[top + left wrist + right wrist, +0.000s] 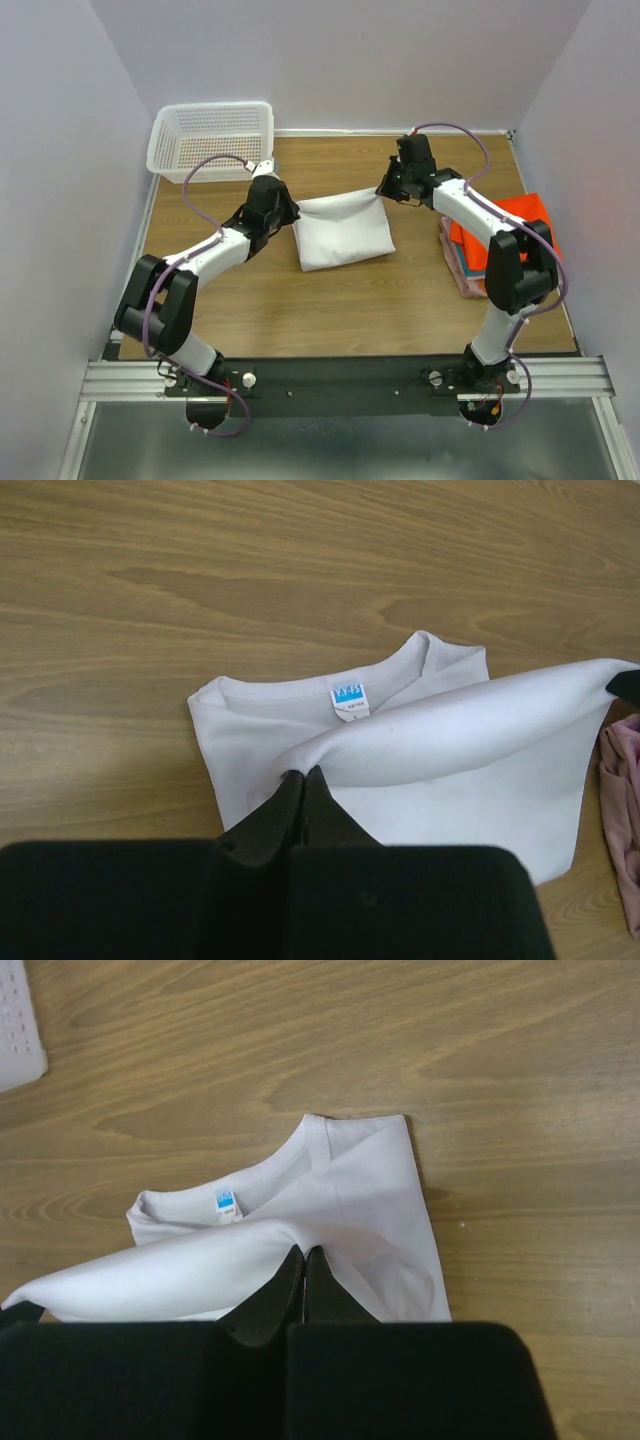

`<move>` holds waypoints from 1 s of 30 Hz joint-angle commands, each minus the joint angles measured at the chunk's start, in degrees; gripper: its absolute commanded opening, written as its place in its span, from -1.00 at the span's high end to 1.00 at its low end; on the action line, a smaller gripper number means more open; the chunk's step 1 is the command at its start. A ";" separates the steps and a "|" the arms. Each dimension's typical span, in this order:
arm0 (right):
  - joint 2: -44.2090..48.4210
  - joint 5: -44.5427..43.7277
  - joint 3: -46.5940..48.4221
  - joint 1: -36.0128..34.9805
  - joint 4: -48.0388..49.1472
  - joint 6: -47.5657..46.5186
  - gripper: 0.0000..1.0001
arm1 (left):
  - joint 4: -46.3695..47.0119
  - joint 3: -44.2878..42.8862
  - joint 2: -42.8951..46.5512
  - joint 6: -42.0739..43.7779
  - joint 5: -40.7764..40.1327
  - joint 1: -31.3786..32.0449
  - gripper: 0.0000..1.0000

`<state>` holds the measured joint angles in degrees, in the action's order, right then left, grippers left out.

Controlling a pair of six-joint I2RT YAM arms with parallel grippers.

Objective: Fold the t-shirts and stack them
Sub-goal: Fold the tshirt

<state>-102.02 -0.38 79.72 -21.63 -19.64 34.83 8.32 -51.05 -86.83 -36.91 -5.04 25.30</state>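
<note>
2 arms here; the left arm [215, 255] and the right arm [470, 205] are both white tubes joined by chunky black housings; a purple cable [213, 158] loops off the left arm, another purple cable [450, 125] arcs over the right; both are bolted to a black plate [340, 375] across a silver slotted rail [120, 380]; the left gripper [305, 772] and right gripper [303, 1250] are matte black, with wedge fingers narrowing to thin tips.

Wooden table [300, 310] bears white t-shirt [345, 240], folded stack [528, 213], basket [212, 140].
</note>
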 commanded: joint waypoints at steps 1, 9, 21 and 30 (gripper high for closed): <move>-3.88 2.49 3.59 0.97 1.62 -2.13 0.99 | 1.62 -2.74 -4.22 1.66 1.52 -1.39 1.00; -13.55 5.22 9.74 2.03 1.62 -3.89 0.98 | -0.05 -7.13 -12.03 2.19 -2.34 -2.71 1.00; -18.49 10.22 15.29 3.61 1.53 -4.85 -0.99 | -4.01 -14.52 -14.87 5.44 -2.79 -3.06 -0.97; -2.15 23.84 0.90 2.91 4.42 -3.98 -1.00 | -1.03 -6.27 -4.32 3.42 3.36 0.80 -0.97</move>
<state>-112.20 15.05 86.70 -18.11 -17.85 30.48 5.19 -61.52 -96.23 -32.88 -5.30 23.57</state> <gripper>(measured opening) 0.996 0.983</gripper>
